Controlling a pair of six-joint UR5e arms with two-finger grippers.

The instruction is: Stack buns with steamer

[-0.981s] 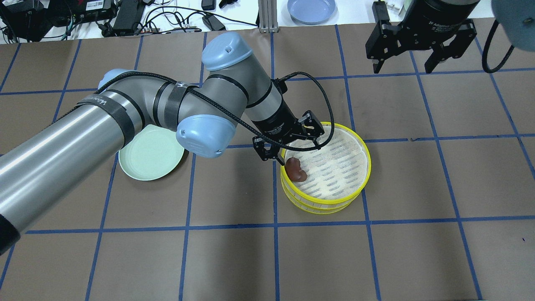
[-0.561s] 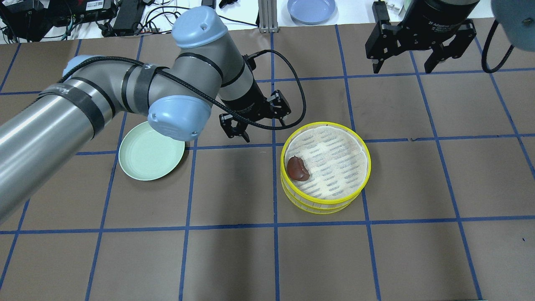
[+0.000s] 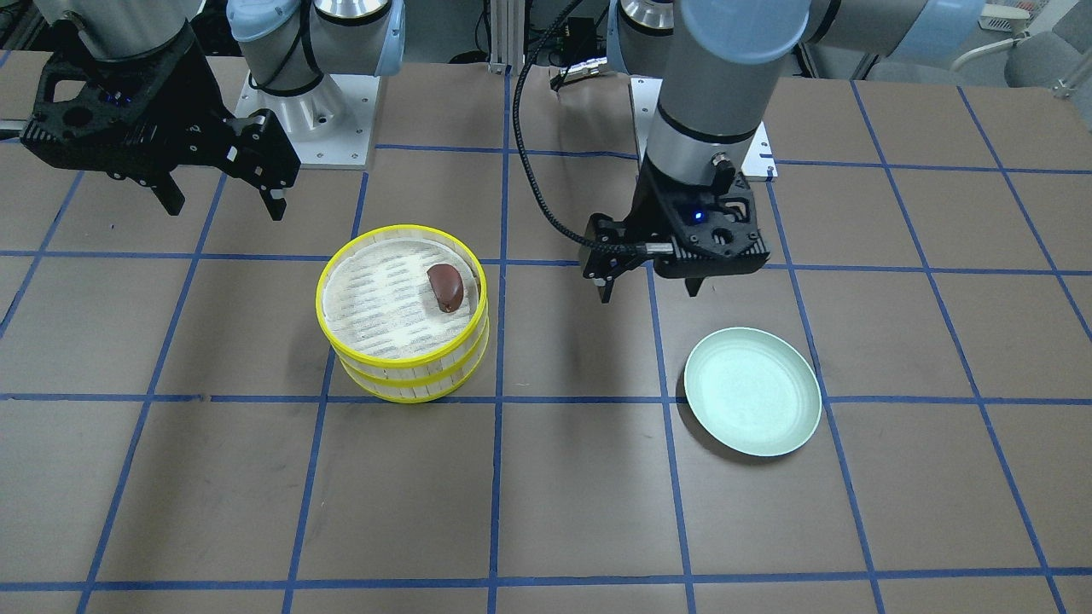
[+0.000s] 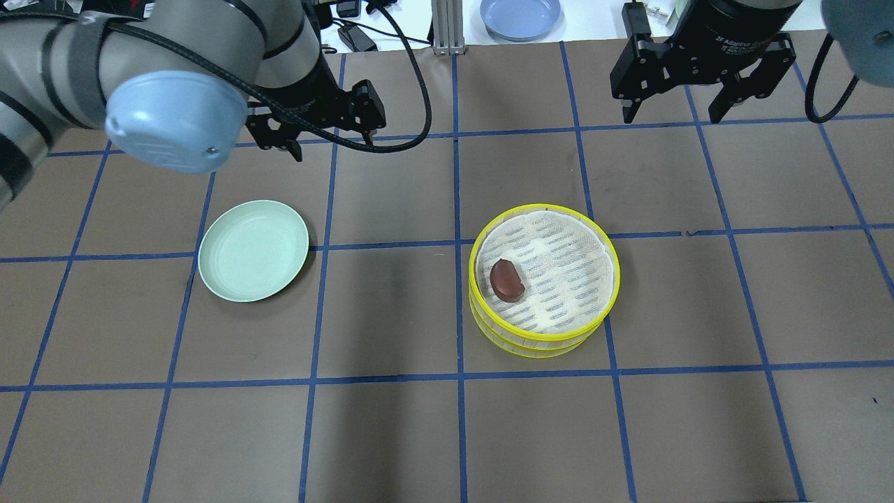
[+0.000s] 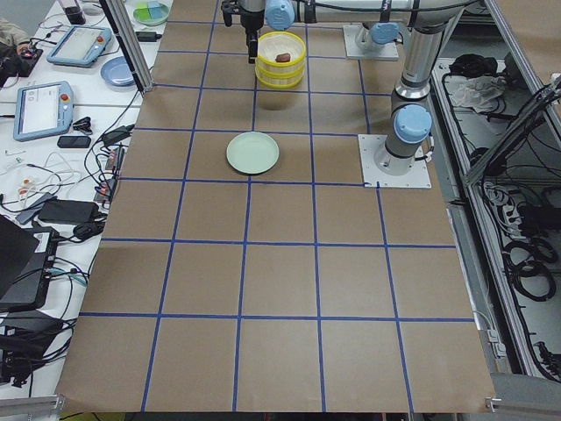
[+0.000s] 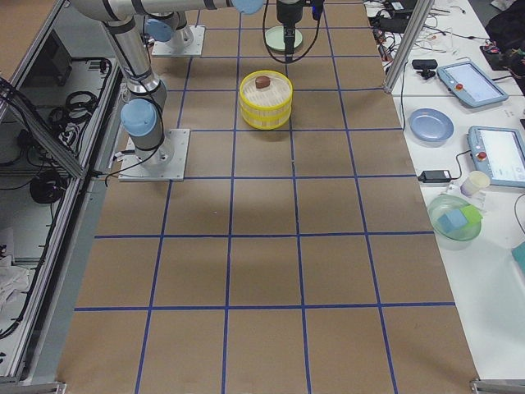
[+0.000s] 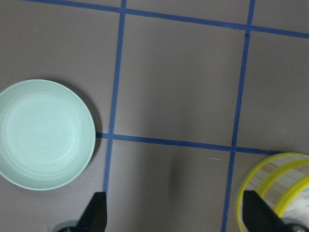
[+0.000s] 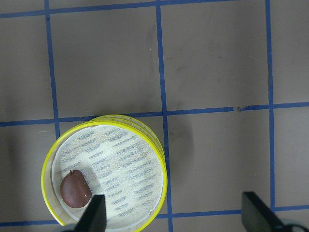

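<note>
The dark reddish-brown bun (image 4: 507,279) lies on the liner of the top tier of the yellow-rimmed steamer stack (image 4: 545,347), near its left rim. It also shows in the front view (image 3: 445,286) and the right wrist view (image 8: 76,190). The cream-white bun is not in view. My left gripper (image 4: 330,143) is open and empty, raised over the table behind and left of the steamer, beyond the plate. My right gripper (image 4: 674,115) is open and empty, high above the table behind and right of the steamer (image 3: 409,388).
A pale green round plate (image 4: 253,250) lies empty left of the steamer, also in the left wrist view (image 7: 44,134). A blue plate (image 4: 520,15) and cables sit off the table's far edge. The brown table has a blue tape grid.
My left gripper has pulled back from the steamer's left rim, up and to the far left. The brown bun stays in the steamer, slightly shifted. The right arm has not moved.
</note>
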